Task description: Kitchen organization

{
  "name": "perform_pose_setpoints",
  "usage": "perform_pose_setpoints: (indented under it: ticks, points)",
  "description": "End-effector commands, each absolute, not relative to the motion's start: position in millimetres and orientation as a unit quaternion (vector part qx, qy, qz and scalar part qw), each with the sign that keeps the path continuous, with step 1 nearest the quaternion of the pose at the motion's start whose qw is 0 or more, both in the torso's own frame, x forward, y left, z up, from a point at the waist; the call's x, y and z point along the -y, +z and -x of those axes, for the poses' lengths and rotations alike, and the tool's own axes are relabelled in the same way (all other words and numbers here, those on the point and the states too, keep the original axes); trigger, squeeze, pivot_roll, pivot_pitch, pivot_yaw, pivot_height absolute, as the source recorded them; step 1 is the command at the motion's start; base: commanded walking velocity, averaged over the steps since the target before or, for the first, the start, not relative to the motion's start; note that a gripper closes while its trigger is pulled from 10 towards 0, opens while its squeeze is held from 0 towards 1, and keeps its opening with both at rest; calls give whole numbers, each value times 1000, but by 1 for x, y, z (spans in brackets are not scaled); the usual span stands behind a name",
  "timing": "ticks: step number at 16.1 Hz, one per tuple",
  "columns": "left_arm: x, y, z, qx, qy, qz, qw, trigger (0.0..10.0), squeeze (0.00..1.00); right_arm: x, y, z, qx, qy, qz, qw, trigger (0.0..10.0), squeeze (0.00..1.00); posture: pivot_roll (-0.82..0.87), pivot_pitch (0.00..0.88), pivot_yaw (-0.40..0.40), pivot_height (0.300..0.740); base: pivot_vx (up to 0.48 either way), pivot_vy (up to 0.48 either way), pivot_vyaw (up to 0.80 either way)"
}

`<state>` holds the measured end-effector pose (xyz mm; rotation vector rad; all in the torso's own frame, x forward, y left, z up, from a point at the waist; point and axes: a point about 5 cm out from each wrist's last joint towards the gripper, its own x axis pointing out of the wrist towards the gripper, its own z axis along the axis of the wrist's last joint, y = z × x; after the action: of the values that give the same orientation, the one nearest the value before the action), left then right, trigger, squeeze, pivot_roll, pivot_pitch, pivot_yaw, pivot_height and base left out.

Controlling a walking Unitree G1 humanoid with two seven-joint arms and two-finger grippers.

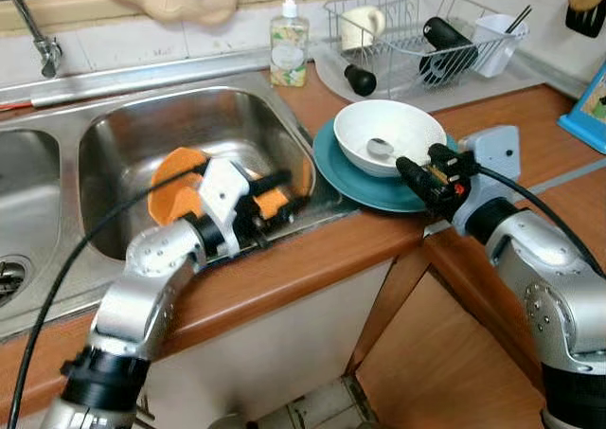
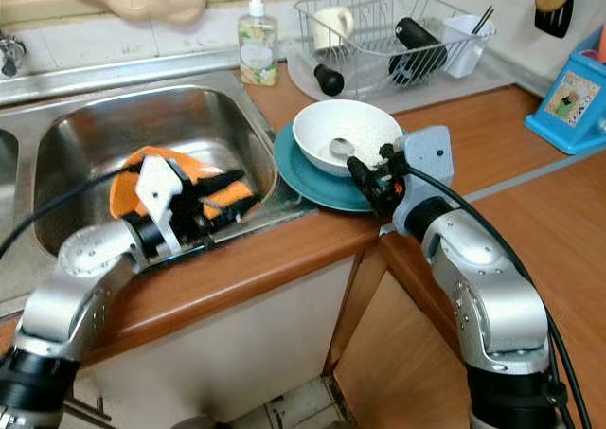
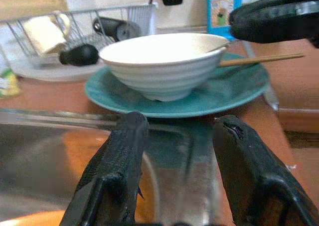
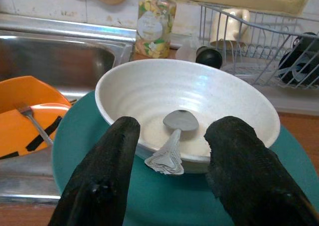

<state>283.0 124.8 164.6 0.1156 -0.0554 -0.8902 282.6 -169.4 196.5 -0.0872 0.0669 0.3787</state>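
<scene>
White bowl (image 4: 199, 94) just beyond open right hand (image 4: 172, 136)

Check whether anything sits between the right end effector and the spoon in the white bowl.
Nothing visible blocks it. The right end effector is open at the near rim of the white bowl, and the spoon lies in the gap between its fingers, handle over the rim toward them. The bowl sits on the teal plate.

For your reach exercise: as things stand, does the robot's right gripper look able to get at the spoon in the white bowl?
Probably yes. The right gripper is open at the white bowl's near rim, the spoon lying between its fingers with nothing in between.
</scene>
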Motion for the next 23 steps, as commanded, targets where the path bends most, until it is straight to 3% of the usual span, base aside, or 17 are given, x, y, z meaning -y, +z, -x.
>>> perform_pose_setpoints:
  ticks: [1, 14, 19, 23]
  points:
    - [-118, 170, -278, 30, -444, -50, 894, 10000, 0, 170, 191, -285, -53, 183, 48, 980, 0, 0, -160, 0, 0, 740, 0, 0, 0]
    - [-113, 176, -275, 22, -439, -60, 896, 10000, 0, 173, 198, -291, -38, 176, 35, 983, 0, 0, -165, 0, -7, 740, 0, 0, 0]
    - [-113, 194, -289, 81, -395, -140, 905, 10000, 0, 168, 226, -290, 20, 218, -7, 976, 0, 0, -164, 0, -5, 740, 0, 0, 0]
    - [-108, 206, -299, 130, -374, -234, 888, 10000, 0, 149, 236, -285, 29, 282, -3, 959, 0, 0, -162, 0, -4, 740, 0, 0, 0]
